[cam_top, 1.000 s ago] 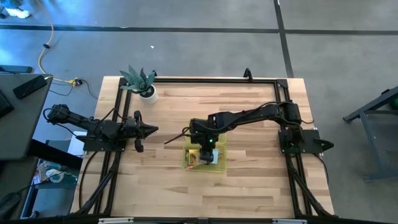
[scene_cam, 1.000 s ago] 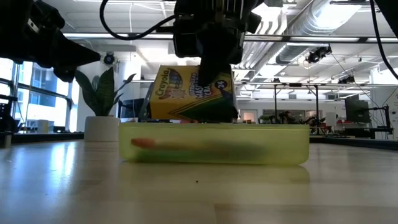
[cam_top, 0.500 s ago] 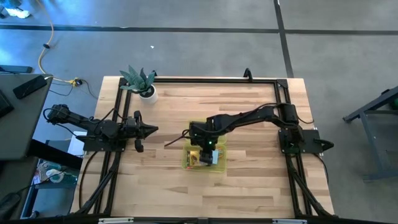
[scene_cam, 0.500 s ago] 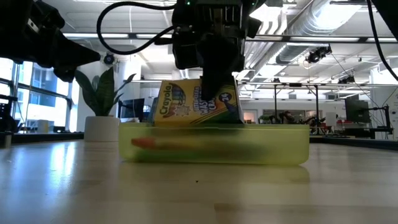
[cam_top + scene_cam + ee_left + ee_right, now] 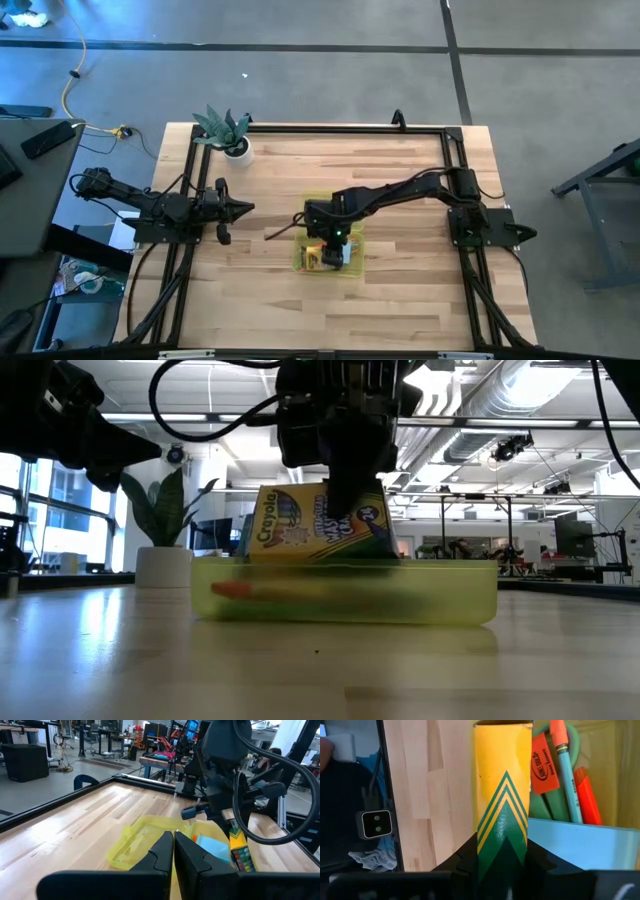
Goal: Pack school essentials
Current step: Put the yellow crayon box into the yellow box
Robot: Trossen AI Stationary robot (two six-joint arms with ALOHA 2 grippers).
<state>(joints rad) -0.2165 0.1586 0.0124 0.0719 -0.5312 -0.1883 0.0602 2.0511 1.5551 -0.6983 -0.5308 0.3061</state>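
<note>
My right gripper [image 5: 345, 500] is shut on the yellow-green crayon box [image 5: 310, 525] over the translucent yellow-green case [image 5: 345, 595], which lies open near the table's middle [image 5: 328, 257]. In the case lie green-handled scissors [image 5: 545, 805], a teal pen [image 5: 565, 765], an orange-red marker [image 5: 587, 795], an orange eraser [image 5: 541, 770] and a teal notepad [image 5: 580, 840]. The box's lower part dips behind the case wall. My left gripper [image 5: 245, 208] waits shut at the table's left side. My right gripper pinches the crayon box between its two fingers, one on each broad face, beside the narrow chevron-printed side [image 5: 502, 835]. The fingers slant down from the far side. The box sits tilted, its lower end inside the case; whether it rests on the contents I cannot tell.
A small green plant in a white pot [image 5: 232, 135] stands at the far left corner. A black frame [image 5: 320, 128] runs around the table's edges. The case's open lid [image 5: 135, 837] lies flat beside its tray. Bare wood lies to the case's left and right.
My right gripper has gone down a little with the crayon box. The box has sunk lower into the case and stands a bit more tilted than before.
</note>
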